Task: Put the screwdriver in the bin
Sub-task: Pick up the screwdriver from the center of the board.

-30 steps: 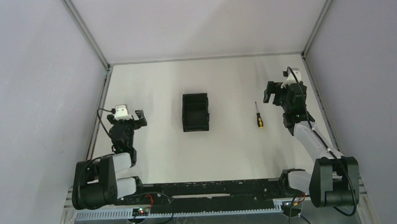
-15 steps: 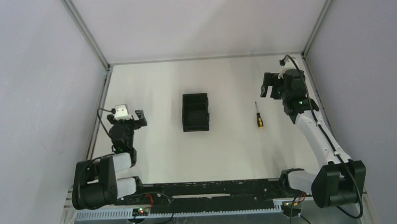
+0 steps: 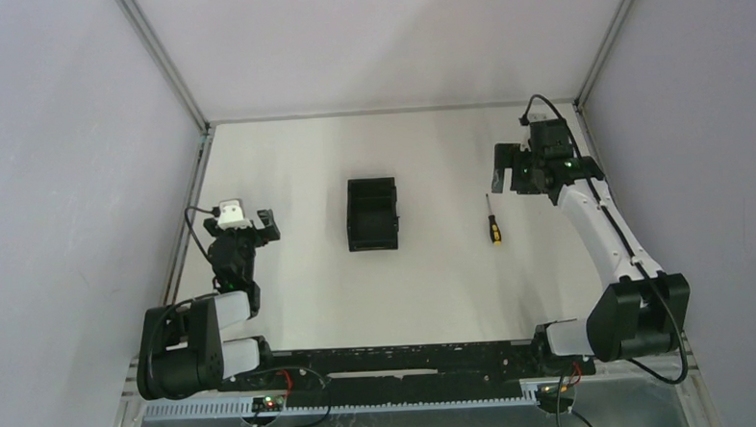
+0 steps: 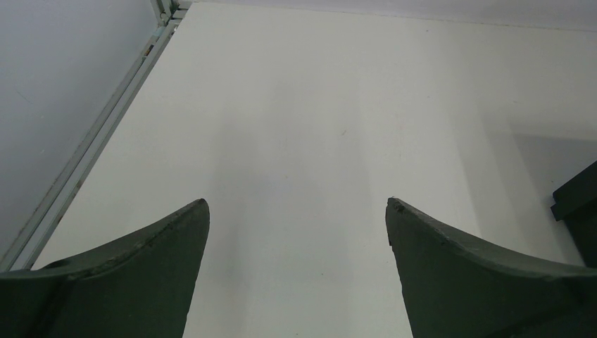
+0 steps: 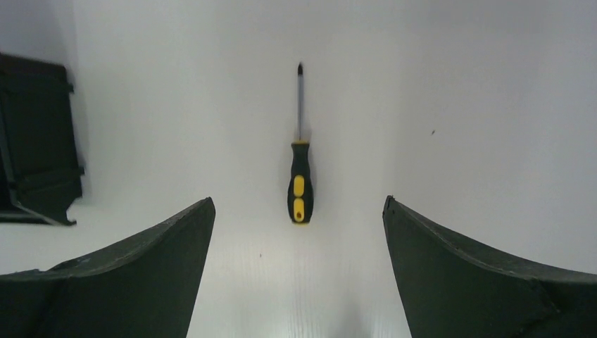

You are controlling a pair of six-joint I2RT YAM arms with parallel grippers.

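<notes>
The screwdriver [image 3: 493, 220] lies flat on the white table, to the right of the bin, its tip pointing to the far side. In the right wrist view the screwdriver [image 5: 299, 179] lies between and just beyond my fingertips. The black bin [image 3: 372, 214] stands mid-table; it also shows at the left edge of the right wrist view [image 5: 35, 141]. My right gripper [image 3: 503, 172] [image 5: 298, 199] hangs open and empty above the table, by the screwdriver's far end. My left gripper [image 3: 267, 225] [image 4: 298, 201] is open and empty, low at the left.
Grey walls and metal frame rails [image 3: 198, 149] close in the table on the left, back and right. A dark corner of the bin [image 4: 581, 204] shows at the right edge of the left wrist view.
My right arm has stretched out and swung its gripper toward the far side and a little left, near the screwdriver. The left arm, screwdriver and bin have not moved.
</notes>
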